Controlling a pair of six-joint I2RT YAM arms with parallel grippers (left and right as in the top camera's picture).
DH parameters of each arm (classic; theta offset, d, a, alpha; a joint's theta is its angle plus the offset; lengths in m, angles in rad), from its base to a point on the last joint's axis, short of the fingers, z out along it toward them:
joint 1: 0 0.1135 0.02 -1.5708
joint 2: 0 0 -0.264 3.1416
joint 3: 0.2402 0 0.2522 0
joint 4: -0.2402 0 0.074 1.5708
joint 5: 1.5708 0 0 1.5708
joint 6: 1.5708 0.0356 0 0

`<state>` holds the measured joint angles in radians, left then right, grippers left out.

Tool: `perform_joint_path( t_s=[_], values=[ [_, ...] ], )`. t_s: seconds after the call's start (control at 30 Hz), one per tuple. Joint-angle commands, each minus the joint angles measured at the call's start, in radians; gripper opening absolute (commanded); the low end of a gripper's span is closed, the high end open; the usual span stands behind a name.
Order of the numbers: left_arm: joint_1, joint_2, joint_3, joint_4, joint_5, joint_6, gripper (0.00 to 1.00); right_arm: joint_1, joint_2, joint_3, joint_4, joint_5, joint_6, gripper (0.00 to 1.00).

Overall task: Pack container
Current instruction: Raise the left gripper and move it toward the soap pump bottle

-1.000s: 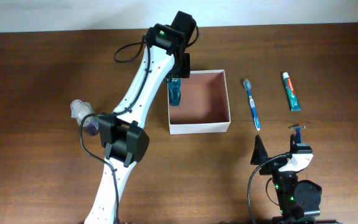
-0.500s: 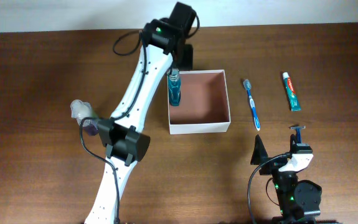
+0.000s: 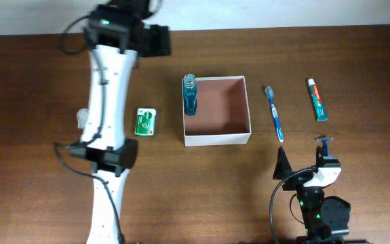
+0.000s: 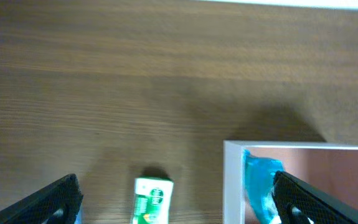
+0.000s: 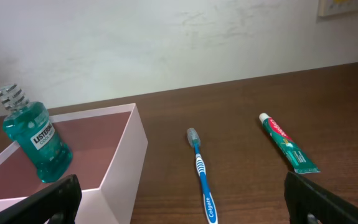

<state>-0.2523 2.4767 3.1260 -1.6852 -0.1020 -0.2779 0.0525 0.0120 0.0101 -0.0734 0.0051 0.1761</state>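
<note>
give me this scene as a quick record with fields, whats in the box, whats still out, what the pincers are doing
container: open white box, reddish-brown inside
packed: mouthwash, upright in one corner
out, right of container: toothbrush, toothpaste, razor
out, left of container: green packet
left pincer: open, empty, raised clear of the container
right pincer: open, empty, raised near the razor, facing the back of the table

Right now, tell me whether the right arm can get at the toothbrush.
Probably yes. The toothbrush lies flat just ahead of the open right hand, apart from the container, with nothing between them.
</note>
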Motion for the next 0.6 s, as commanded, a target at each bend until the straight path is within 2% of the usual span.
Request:
perform_joint_path(
  t_s=[0.0,0.2,0.47,0.57],
  values=[
    [0.074,-0.129,0.010,-0.003,0.088,0.073,0.99,0.006,-0.008,-0.005,-0.006,-0.002,-0.003,0.98],
    [0.152,-0.261,-0.093,-0.003,0.159,0.094,0.99,0.006,-0.008,-0.005,-0.006,-0.002,-0.003,0.98],
    [0.214,-0.540,-0.599,-0.003,0.079,0.094,0.99,0.006,-0.008,-0.005,-0.006,-0.002,-0.003,0.98],
    [0.234,-0.597,-0.735,-0.003,0.068,0.095,0.99,0.006,-0.008,-0.005,-0.006,-0.002,-0.003,0.99]
  ],
)
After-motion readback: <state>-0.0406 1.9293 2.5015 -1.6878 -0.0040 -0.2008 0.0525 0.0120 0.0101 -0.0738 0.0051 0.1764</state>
